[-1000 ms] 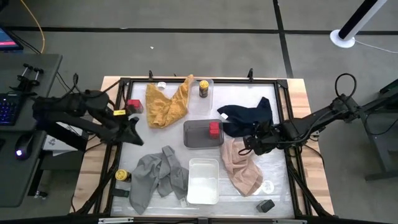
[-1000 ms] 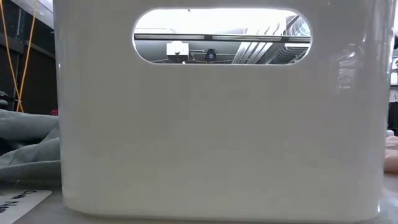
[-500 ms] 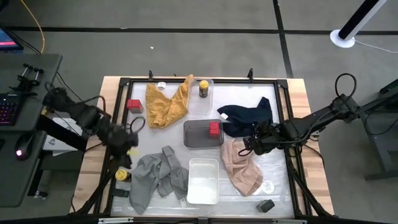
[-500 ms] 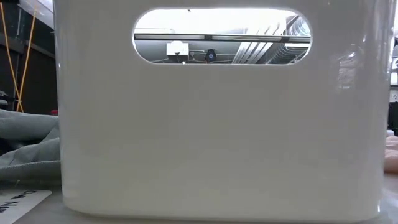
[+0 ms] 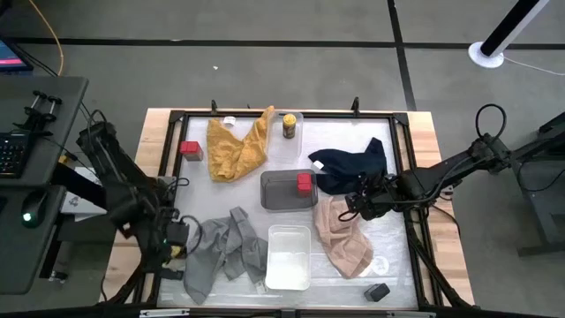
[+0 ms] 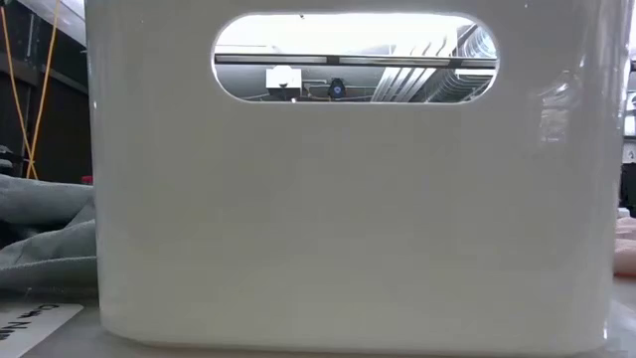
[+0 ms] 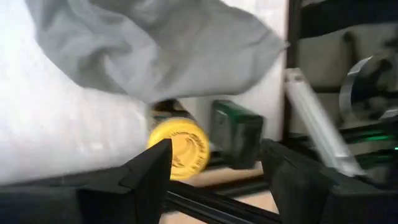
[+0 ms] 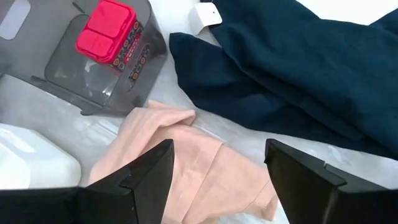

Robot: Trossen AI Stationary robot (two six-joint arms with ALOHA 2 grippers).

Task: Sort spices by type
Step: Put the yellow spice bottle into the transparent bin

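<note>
Spices lie scattered over the counter (image 5: 397, 124). One yellow-lidded jar (image 5: 289, 124) stands in a clear tray (image 5: 298, 141) at the far edge. The second yellow-lidded jar (image 7: 180, 146) stands upright at the near left corner, next to the grey cloth (image 5: 225, 250), with a dark green item (image 7: 235, 133) just beside it. A red tin (image 5: 305, 183) sits inside the grey tray (image 5: 281, 193) at the centre of the counter, and the other red tin (image 5: 190, 150) rests at the far left, beside the yellow cloth (image 5: 237, 147). A flat black tin (image 5: 377, 291) lies at the near right corner, just past the pink cloth (image 5: 342, 236).

The left gripper (image 5: 174, 237) hangs low over the near left corner, by the edge of the grey cloth; its jaws are spread wide and hold nothing, with the jar showing between them in the left wrist view. The right gripper (image 5: 355, 206) hovers where the pink cloth meets the navy cloth (image 5: 351, 165), right of the grey tray, its jaws apart and empty. A white bin (image 5: 289, 257) stands at the near middle and fills most of the low view.
</note>
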